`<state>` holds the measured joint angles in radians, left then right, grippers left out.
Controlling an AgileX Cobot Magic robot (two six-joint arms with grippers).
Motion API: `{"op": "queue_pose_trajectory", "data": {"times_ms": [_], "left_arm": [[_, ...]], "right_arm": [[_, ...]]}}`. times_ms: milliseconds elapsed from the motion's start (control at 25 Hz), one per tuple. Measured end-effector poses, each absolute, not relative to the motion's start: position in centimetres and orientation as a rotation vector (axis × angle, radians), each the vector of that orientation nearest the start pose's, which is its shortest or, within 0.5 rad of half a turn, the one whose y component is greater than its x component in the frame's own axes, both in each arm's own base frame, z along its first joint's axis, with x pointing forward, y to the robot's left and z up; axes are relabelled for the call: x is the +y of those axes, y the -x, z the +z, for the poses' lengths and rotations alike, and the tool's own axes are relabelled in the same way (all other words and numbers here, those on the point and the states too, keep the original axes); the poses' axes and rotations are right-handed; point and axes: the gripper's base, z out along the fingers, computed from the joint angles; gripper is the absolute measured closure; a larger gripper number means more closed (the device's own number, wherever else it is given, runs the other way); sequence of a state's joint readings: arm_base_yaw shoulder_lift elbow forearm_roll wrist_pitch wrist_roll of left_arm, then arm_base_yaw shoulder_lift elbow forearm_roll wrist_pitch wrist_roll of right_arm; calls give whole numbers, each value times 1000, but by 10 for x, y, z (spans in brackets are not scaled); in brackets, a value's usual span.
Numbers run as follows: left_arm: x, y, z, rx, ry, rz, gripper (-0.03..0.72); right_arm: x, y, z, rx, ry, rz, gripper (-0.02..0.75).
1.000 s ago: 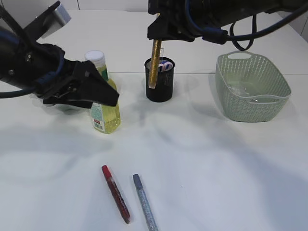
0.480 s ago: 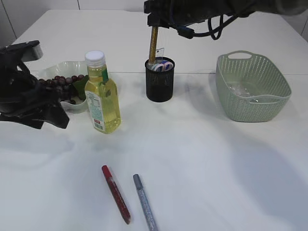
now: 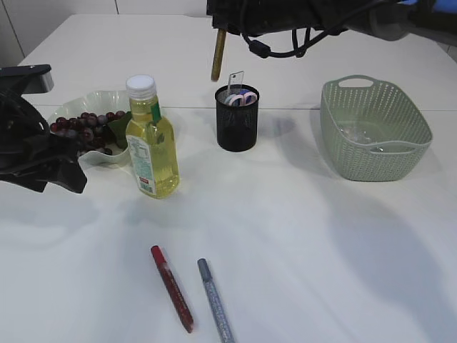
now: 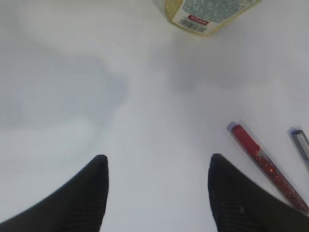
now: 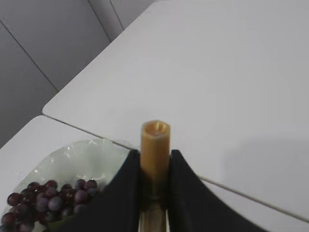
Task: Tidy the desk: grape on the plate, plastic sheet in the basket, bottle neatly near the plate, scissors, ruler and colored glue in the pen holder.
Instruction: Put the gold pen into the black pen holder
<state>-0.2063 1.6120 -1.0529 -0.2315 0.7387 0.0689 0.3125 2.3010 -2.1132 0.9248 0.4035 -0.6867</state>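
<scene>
My right gripper (image 5: 154, 159) is shut on a gold glue pen (image 5: 155, 140). In the exterior view it holds that pen (image 3: 218, 56) upright in the air, above and just left of the black mesh pen holder (image 3: 236, 125). The scissors (image 3: 243, 98) and a clear ruler (image 3: 235, 78) stand in the holder. My left gripper (image 4: 157, 164) is open over bare table, below the bottle (image 3: 152, 143). A red glue pen (image 4: 265, 166) and a grey glue pen (image 4: 301, 145) lie at its right. Grapes (image 3: 82, 127) rest on the plate (image 3: 100, 98). The plastic sheet (image 3: 357, 134) lies in the green basket (image 3: 400, 153).
The left arm (image 3: 36, 161) hangs low at the table's left edge, in front of the plate. The right arm (image 3: 307, 14) stretches across the top of the exterior view. The red glue pen (image 3: 171, 287) and grey one (image 3: 215, 300) lie near the front edge.
My right gripper has moved the gold glue pen toward the table's far edge and a little left. The left arm has drawn back from the bottle to the left, uncovering the plate.
</scene>
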Motion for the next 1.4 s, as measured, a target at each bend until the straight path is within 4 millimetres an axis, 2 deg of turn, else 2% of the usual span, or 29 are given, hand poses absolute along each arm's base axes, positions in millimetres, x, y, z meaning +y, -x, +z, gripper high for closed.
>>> {"op": "queue_pose_trajectory", "data": {"times_ms": [400, 680, 880, 1000, 1120, 1200, 1400], "left_arm": [[-78, -307, 225, 2775, -182, -293, 219], [-78, -307, 225, 2775, -182, -293, 220], [-78, -307, 225, 2775, -182, -293, 221], [-78, -307, 225, 2775, -182, -293, 221], [-79, -307, 225, 2777, -181, -295, 221], [-79, -306, 225, 2785, -176, -304, 221], [-80, -305, 225, 2790, -161, -326, 222]], "right_arm": [[190, -526, 272, 1829, 351, 475, 618], [192, -535, 233, 1889, 360, 452, 618], [193, -535, 229, 1898, 374, 454, 612], [193, -535, 227, 1906, 383, 462, 560], [194, -534, 227, 1910, 389, 467, 435], [195, -533, 226, 1919, 402, 476, 384], [195, -529, 234, 1941, 421, 531, 361]]}}
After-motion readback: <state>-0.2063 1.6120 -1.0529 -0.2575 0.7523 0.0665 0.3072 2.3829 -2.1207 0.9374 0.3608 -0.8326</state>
